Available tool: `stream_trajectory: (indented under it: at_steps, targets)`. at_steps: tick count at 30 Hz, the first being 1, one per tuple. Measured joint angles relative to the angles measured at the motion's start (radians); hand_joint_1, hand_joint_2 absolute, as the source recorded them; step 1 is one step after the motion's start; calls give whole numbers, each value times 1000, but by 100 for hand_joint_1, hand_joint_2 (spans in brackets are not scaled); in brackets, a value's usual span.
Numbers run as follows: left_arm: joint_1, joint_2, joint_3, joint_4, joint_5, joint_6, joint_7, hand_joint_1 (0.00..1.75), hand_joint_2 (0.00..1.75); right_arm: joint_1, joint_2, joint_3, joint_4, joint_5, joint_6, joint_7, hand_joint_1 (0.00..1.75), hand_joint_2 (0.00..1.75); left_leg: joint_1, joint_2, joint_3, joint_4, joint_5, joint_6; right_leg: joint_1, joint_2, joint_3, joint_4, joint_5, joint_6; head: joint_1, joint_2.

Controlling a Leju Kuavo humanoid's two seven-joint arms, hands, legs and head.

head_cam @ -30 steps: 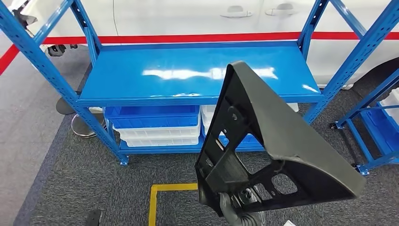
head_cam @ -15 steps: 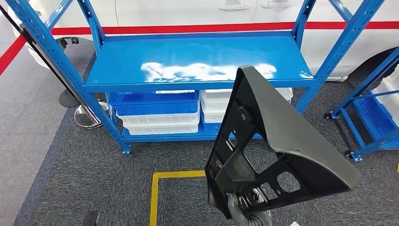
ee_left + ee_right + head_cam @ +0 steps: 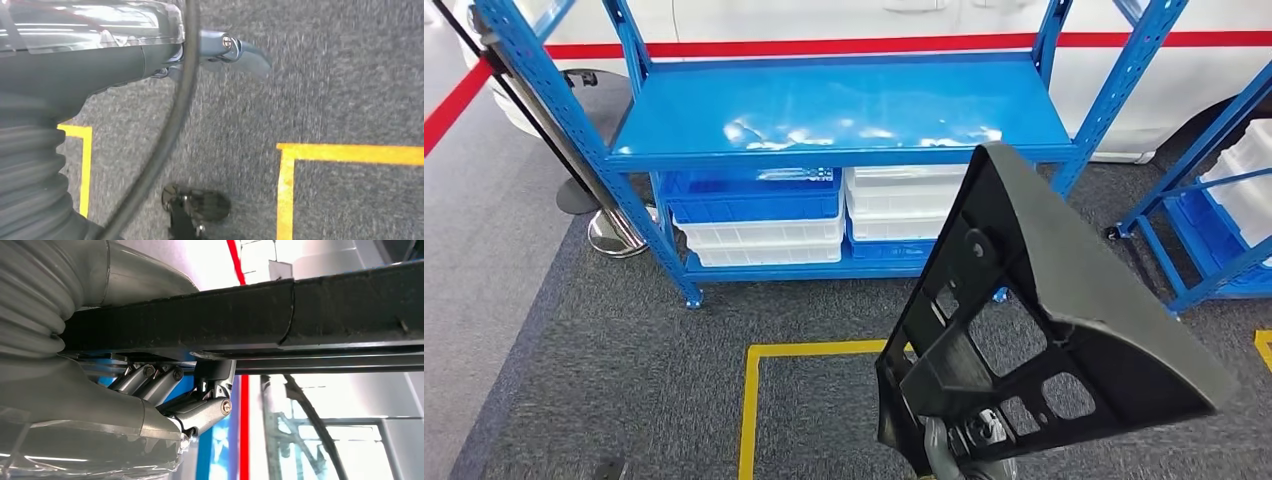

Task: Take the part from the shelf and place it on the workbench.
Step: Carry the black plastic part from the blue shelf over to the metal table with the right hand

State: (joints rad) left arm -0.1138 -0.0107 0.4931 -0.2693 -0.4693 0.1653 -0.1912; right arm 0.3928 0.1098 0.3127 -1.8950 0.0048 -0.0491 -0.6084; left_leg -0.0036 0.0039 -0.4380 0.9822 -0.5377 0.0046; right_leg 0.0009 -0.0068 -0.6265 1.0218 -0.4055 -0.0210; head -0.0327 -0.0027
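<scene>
Low in head view, right hand [image 3: 964, 455] grips black part [image 3: 1064, 330], clear of blue shelf [image 3: 834, 110], left hand [image 3: 220, 47] holding nothing; carry step, next needs a turn toward the workbench.

Right robot hand [image 3: 165, 395] grips with fingers curled; left robot hand [image 3: 220, 50] hangs downward

You get bright, even overhead light in the head view, with white glare streaks on the blue shelf [image 3: 844, 110]. The carpet [image 3: 325, 75] smears with motion blur in your left wrist view. Windows behind the right wrist view blow out white.
</scene>
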Motion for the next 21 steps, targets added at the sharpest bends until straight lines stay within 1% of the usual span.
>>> stream_trajectory:
  at_steps: [2, 3, 4, 5, 6, 7, 8, 9, 10, 11, 12, 13, 14, 15, 16, 17, 18, 19, 20, 21]
  targets:
    - [4, 4, 0, 0, -8, -6, -8, 0, 175, 8, 5, -6, -6, 8, 5, -5, 175, 175, 0, 2, -8, -12, 17, 9, -3, 0, -2, -4, 13, 14, 0, 0]
    - [6, 5, 0, 0, -12, -10, -13, 0, 175, 13, 7, -11, -9, 11, 8, -8, 175, 175, 2, 3, -16, -16, 29, 15, -4, 1, -9, 3, 1, 20, 0, 0]
    - [8, 6, 0, 1, -16, -15, -18, 0, 175, 19, 9, -16, -12, 14, 12, -10, 175, 175, 5, 5, -28, -20, 43, 21, -4, 3, -20, 28, -32, 25, 0, 0]
    - [10, 7, 0, 1, -19, -20, -23, 0, 175, 24, 10, -21, -14, 15, 15, -13, 175, 175, 7, 7, -42, -22, 56, 25, -6, 5, -35, 71, -83, 28, 0, 0]
    - [13, 8, 0, 1, -23, -24, -26, 0, 175, 28, 11, -26, -15, 17, 19, -15, 175, 175, 6, 8, -57, -21, 67, 27, -7, 6, -51, 127, -139, 32, 0, 0]
    - [18, 10, 0, 1, -27, -29, -31, 0, 175, 32, 12, -31, -16, 19, 23, -18, 175, 175, 5, 10, -72, -19, 77, 28, -9, 6, -64, 192, -181, 35, 0, 0]
    - [23, 12, 0, 1, -30, -35, -36, 0, 175, 36, 13, -37, -16, 22, 28, -20, 175, 175, 5, 12, -88, -17, 88, 27, -10, 6, -68, 245, -196, 38, 0, 0]
    - [28, 15, 0, 1, -34, -40, -42, 0, 175, 40, 15, -42, -16, 25, 33, -22, 175, 175, 5, 13, -104, -13, 97, 25, -12, 6, -61, 273, -185, 40, 0, 0]
    - [32, 19, 1, 1, -38, -46, -49, 0, 175, 45, 18, -47, -16, 28, 39, -24, 175, 175, 5, 14, -122, -7, 105, 23, -13, 5, -40, 274, -155, 41, 0, 0]
    - [37, 23, 2, 2, -41, -50, -56, 0, 175, 47, 21, -51, -15, 29, 47, -25, 175, 175, 5, 17, -139, 1, 112, 20, -15, 1, -1, 238, -121, 41, 0, 0]
    - [43, 27, 4, 2, -43, -53, -64, 0, 175, 47, 25, -53, -14, 29, 59, -26, 175, 175, 4, 21, -153, 9, 116, 17, -15, -12, 48, 176, -106, 40, 0, 0]
    - [51, 30, 8, 3, -44, -56, -73, 0, 175, 45, 27, -55, -12, 27, 74, -26, 175, 175, 3, 25, -163, 20, 119, 13, -12, -27, 102, 102, -111, 38, 0, 0]
    - [60, 35, 13, 4, -45, -58, -81, 0, 175, 40, 31, -55, -8, 23, 88, -27, 175, 175, 2, 32, -168, 28, 121, 9, -9, -41, 143, 40, -129, 31, 0, 0]
    - [69, 38, 18, 4, -46, -60, -87, 0, 175, 37, 34, -56, -5, 19, 98, -28, 175, 175, 1, 37, -169, 34, 123, 4, -6, -49, 167, -1, -149, 23, 0, 0]
    - [75, 42, 23, 5, -49, -61, -91, 0, 175, 35, 37, -57, -2, 14, 105, -30, 175, 175, 1, 45, -169, 37, 127, -2, -2, -46, 175, -19, -157, 12, 0, 0]
    - [79, 45, 26, 6, -53, -63, -94, 0, 175, 36, 39, -59, 1, 10, 108, -31, 175, 175, 2, 51, -170, 37, 130, -9, -2, -40, 171, -21, -154, 1, 0, 0]
    - [81, 47, 29, 6, -56, -64, -96, 0, 175, 38, 41, -61, 3, 7, 109, -32, 175, 175, 4, 51, -172, 39, 129, -16, -2, -34, 166, -22, -147, -8, 0, 0]
    - [83, 49, 30, 7, -60, -65, -98, 0, 175, 40, 43, -64, 5, 5, 110, -33, 175, 175, 6, 43, -180, 57, 110, -24, -2, -28, 160, -23, -139, -18, 0, 0]
    - [85, 50, 32, 7, -62, -66, -99, 0, 175, 41, 46, -66, 6, 4, 112, -33, 175, 175, 7, 32, -193, 90, 80, -29, -3, -21, 154, -24, -131, -25, 0, 0]
    - [89, 52, 33, 8, -65, -67, -100, 0, 175, 42, 48, -67, 7, 3, 113, -34, 175, 175, 8, 20, -213, 147, 37, -34, -3, -13, 145, -23, -124, -30, 0, 0]
